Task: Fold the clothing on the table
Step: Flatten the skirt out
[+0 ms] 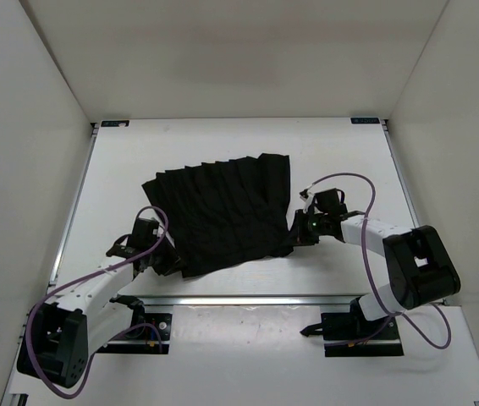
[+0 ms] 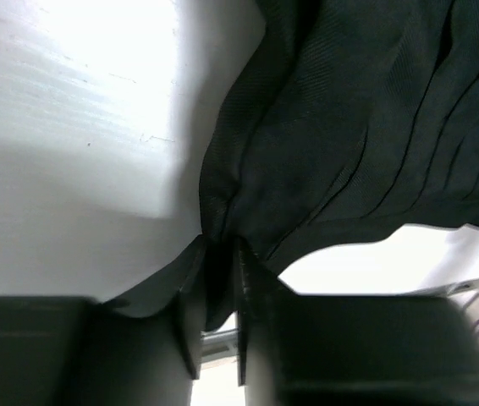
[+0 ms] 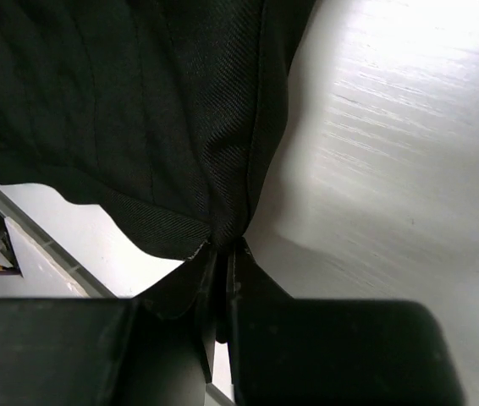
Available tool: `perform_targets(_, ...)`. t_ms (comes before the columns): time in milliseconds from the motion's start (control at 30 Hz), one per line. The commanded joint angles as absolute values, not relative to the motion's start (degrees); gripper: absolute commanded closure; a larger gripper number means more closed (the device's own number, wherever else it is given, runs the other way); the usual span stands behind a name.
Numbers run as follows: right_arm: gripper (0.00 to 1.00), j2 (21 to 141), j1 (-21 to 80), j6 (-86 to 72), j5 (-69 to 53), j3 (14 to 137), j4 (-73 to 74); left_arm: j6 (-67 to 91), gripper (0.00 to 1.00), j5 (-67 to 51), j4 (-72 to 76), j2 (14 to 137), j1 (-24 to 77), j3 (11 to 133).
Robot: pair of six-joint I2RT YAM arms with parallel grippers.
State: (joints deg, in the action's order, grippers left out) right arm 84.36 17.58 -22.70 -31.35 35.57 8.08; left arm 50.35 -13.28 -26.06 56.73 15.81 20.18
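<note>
L jaws: slightly open and opening, around the clothing (image 2: 349, 127). Its near-L corner is bunched betw. the L fingers (image 2: 190, 330). Creases fan out from the pinch, and a slit of light shows lower down betw. the two fingers.
R jaws: clenched tight on the near-R corner of the same garment. The hemmed edge is drawn in betw. the R fingers (image 3: 252, 292), w/ a frayed thread at the pinch.
Cloth at L pinch: lies on the bench (image 2: 70, 127) and casts a soft shadow on it.
Cloth at R pinch: twill weave is visible. The edge runs up and away from the fingertips, w/ white surface to its R.
Clothing, top view: black, pleated, spread fan-like over mid bench. Pleat lines run near-to-far, the far edge is stepped, and the far-R corner is squarer.
L arm (image 1: 96, 283): reaches fwd from its base to the garment's near-L corner.
R arm (image 1: 375, 233): reaches in from the R side, wrist low, at the near-R corner.
Cables (image 1: 354, 178): purple, looped along both arms.
Rail (image 1: 248, 299): metal, crosses the near side, betw. the garment and the arm bases.
Walls (image 1: 239, 51): white, on three sides.
</note>
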Motion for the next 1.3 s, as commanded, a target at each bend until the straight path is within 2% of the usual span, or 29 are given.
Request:
perform_targets(0, 1.0, 83.94, 18.28, -22.24, -31.2, 37.62, 6.41, 50.18, 0.64, -13.18, -26.98, 55.2, 16.26, 20.21)
perform_targets(67, 1.0, 83.33, 18.37, -22.5, -30.76, 36.92, 6.07, 50.8, 0.48, -13.01, -26.46, 54.49, 16.7, 19.78)
perform_targets(133, 1.0, 83.06, 18.37, -22.85, -30.15, 36.83, 6.06, 51.41, 0.42, -12.92, -26.37, 53.88, 16.7, 19.08)
perform_targets(200, 1.0, 83.05, 18.19, -23.64, -29.62, 36.56, 5.8, 51.77, 0.42, -13.18, -26.54, 53.35, 16.35, 18.64)
perform_targets(267, 1.0, 82.27, 18.1, -24.78, -28.66, 36.3, 5.53, 52.03, 0.46, -13.71, -26.19, 52.56, 16.26, 17.76)
perform_targets(367, 1.0, 81.74, 18.45, -26.1, -27.52, 35.6, 5.01, 52.56, 0.6, -13.88, -25.93, 52.56, 16.27, 17.23)
perform_targets(500, 1.0, 79.64, 19.68, -27.77, -24.35, 34.9, 5.19, 53.17, 1.0, -13.45, -26.01, 52.47, 16.96, 17.14)
perform_targets(700, 1.0, 76.56, 19.07, -26.9, -23.91, 35.32, 7.55, 49.49, 1.0, -13.88, -25.31, 55.36, 16.0, 22.65)
perform_targets(767, 1.0, 76.11, 17.5, -25.85, -24.34, 37.08, 8.26, 44.33, 1.0, -15.64, -24.35, 61.92, 14.33, 27.23)
perform_targets(867, 1.0, 79.44, 13.02, -22.69, -24.87, 44.69, 9.39, 35.28, 1.0, -16.61, -27.23, 76.75, 12.66, 41.97)
perform_targets(933, 1.0, 83.92, 10.64, -18.38, -24.0, 54.72, 13.87, 29.74, 1.0, -14.86, -31.36, 85.66, 12.22, 60.28)
perform_targets(967, 1.0, 87.85, 9.42, -15.5, -23.82, 63.28, 18.15, 27.27, 1.0, -15.2, -34.42, 90.65, 11.78, 65.51)
perform_targets(1033, 1.0, 93.14, 7.83, -10.66, -22.68, 85.58, 25.03, 24.01, 1.0, -15.2, -38.13, 97.54, 11.08, 89.26)
perform_targets(1067, 1.0, 96.21, 7.13, -9.85, -21.89, 91.7, 28.09, 22.25, 1.0, -15.03, -41.62, 102.08, 10.81, 103.57)
perform_targets(1100, 1.0, 99.2, 7.03, -8.02, -19.19, 103.59, 30.56, 20.5, 1.0, -14.42, -45.84, 107.0, 10.55, 111.8)
perform_targets(1133, 1.0, 100.71, 6.25, -7.56, -17.68, 114.76, 32.06, 20.04, 1.0, -12.24, -48.05, 112.01, 10.72, 128.07)
perform_targets(1167, 1.0, 102.98, 5.37, -7.73, -17.41, 118.79, 31.91, 19.95, 1.0, -9.0, -50.6, 114.15, 10.72, 140.5)
perform_targets(1200, 0.99, 104.31, 4.32, -8.08, -18.45, 125.7, 31.9, 21.08, 1.0, -7.66, -48.8, 114.87, 10.64, 143.32)
perform_targets(1233, 1.0, 104.76, 3.52, -8.96, -19.41, 128.73, 31.56, 21.96, 1.0, -6.69, -47.13, 112.09, 9.94, 140.65)
perform_targets(1267, 1.0, 103.98, 2.99, -8.36, -19.16, 127.19, 31.55, 23.19, 1.0, -7.55, -41.98, 107.88, 8.89, 132.71)
